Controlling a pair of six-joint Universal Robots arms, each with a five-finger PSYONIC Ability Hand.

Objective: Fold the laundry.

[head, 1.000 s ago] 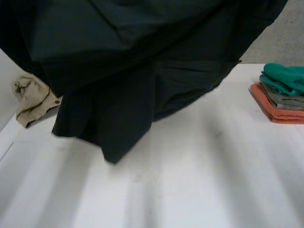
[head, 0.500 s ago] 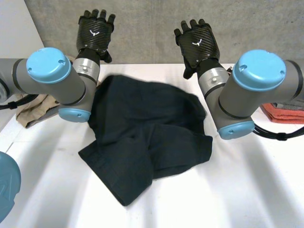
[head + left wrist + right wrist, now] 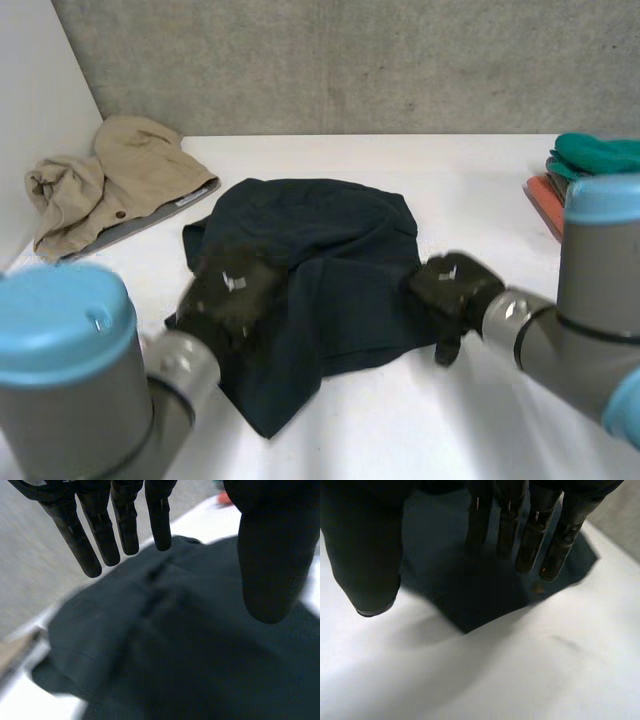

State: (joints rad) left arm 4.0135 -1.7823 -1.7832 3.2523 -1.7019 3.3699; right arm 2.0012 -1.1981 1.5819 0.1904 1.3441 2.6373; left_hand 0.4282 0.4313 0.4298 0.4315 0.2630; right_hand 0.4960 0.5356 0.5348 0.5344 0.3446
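Dark garment lies crumpled mid-frame on the white table. Left hand is over its lower-left edge and right hand at its right edge, both with fingers straight and apart, holding nothing.

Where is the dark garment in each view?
Head view: dark garment mid-table, between the left hand and the right hand.
Left wrist view: garment beneath the left hand's straight fingers and thumb.
Right wrist view: garment at the right hand's fingertips.
Shared landmark: the white table.
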